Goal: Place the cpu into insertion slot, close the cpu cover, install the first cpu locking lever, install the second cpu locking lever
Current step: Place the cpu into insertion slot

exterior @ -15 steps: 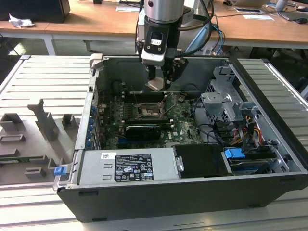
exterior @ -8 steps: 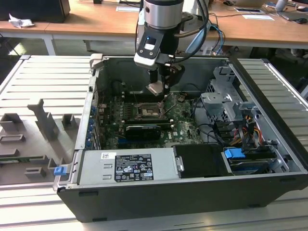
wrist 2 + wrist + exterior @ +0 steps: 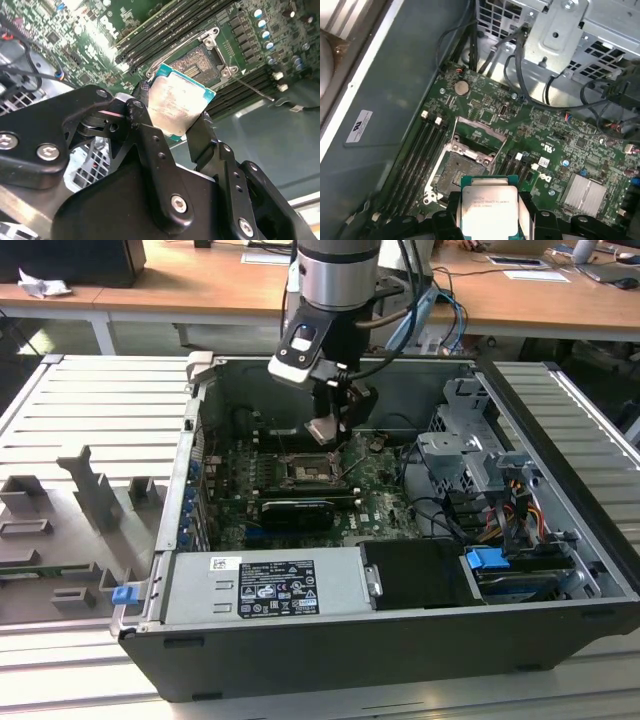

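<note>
Closed down to the width of the chip, the jaws of the black gripper (image 3: 171,114) pinch the cpu (image 3: 177,105), a small flat square with a pale silvery metal top and a teal-green border, by two opposite edges. The silver-and-black arm reaches down from above into the dark grey metal computer case (image 3: 330,660), which lies on its side with the panel off on a pale grey slatted table (image 3: 90,390).

Inside the case, the green motherboard (image 3: 380,495) covers the floor. A silver power supply box (image 3: 265,585) with a white label sits along the near wall. A grey perforated drive cage (image 3: 470,440) stands toward the exterior view's right, with black cables trailing from it onto the board.

In both wrist views, long black memory slots (image 3: 420,150) run in rows on either side of the insertion slot (image 3: 457,172), a square black socket with a dark pin field and a silvery rim. The socket is bare, with its pins exposed. The cpu cover (image 3: 481,128), a thin silvery frame plate with a square opening, stands swung up off the socket on the side toward the drive cage. In the second wrist view, a thin wire locking lever (image 3: 250,85) angles away from the socket's corner, not latched.

The cpu hangs in the air above the board, close over the socket and clear of it. In the exterior view its face looks slightly tilted. A round silver coin battery (image 3: 462,88) sits on the board beyond the raised cover.
</note>
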Robot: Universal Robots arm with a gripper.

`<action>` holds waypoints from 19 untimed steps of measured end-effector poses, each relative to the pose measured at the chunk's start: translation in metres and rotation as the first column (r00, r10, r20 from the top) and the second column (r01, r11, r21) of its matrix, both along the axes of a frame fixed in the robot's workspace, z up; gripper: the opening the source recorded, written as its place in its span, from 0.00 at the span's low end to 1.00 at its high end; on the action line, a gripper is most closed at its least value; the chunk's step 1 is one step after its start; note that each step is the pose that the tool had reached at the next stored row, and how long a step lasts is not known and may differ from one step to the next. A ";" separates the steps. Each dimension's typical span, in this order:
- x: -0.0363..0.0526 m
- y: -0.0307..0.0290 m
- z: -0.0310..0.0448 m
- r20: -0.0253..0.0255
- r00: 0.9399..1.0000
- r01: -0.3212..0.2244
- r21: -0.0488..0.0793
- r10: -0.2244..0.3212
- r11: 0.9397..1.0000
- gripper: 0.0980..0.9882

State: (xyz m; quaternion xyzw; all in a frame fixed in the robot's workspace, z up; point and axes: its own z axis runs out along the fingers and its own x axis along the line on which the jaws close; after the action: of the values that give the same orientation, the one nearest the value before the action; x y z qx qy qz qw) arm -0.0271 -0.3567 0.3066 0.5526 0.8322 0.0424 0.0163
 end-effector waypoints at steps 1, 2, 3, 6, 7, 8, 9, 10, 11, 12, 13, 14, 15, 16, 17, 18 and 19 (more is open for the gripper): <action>0.0000 0.0000 -0.0012 0.000 1.000 0.016 0.000 -0.016 1.000 0.50; 0.0000 0.0000 -0.0032 0.000 0.999 0.046 0.000 -0.046 0.999 0.50; 0.0000 0.0000 -0.0042 0.000 0.998 0.061 0.000 -0.061 0.998 0.50; 0.0000 0.0000 -0.0111 0.000 0.990 0.138 0.000 -0.138 0.990 0.50; 0.0000 0.0000 -0.0121 0.000 0.988 0.153 0.000 -0.153 0.988 0.50; 0.0000 0.0000 -0.0133 0.000 0.986 0.167 0.000 -0.167 0.986 0.50; 0.0000 0.0000 -0.0136 -0.001 0.985 0.170 0.000 -0.170 0.985 0.50; 0.0000 0.0000 -0.0138 -0.001 0.985 0.172 0.000 -0.172 0.985 0.50; 0.0000 0.0000 -0.0143 -0.001 0.985 0.172 0.000 -0.172 0.985 0.50; -0.0001 0.0000 -0.0145 -0.002 0.985 0.172 0.000 -0.172 0.985 0.50; 0.0000 0.0000 -0.0148 -0.002 0.985 0.172 0.000 -0.172 0.985 0.50; 0.0000 0.0000 -0.0149 -0.002 0.985 0.172 0.000 -0.172 0.985 0.50; 0.0000 0.0000 -0.0150 -0.002 0.985 0.172 0.000 -0.172 0.985 0.50; 0.0000 0.0000 -0.0152 -0.002 0.985 0.172 0.000 -0.172 0.985 0.50; 0.0000 0.0000 -0.0153 -0.002 0.985 0.172 0.000 -0.172 0.985 0.50; 0.0000 0.0000 -0.0155 -0.002 0.985 0.172 0.000 -0.172 0.985 0.50; 0.0000 0.0000 -0.0156 -0.002 0.985 0.172 0.000 -0.172 0.985 0.50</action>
State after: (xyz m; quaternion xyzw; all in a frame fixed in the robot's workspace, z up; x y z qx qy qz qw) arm -0.0271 -0.3566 0.2910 0.6225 0.7813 0.0403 0.0192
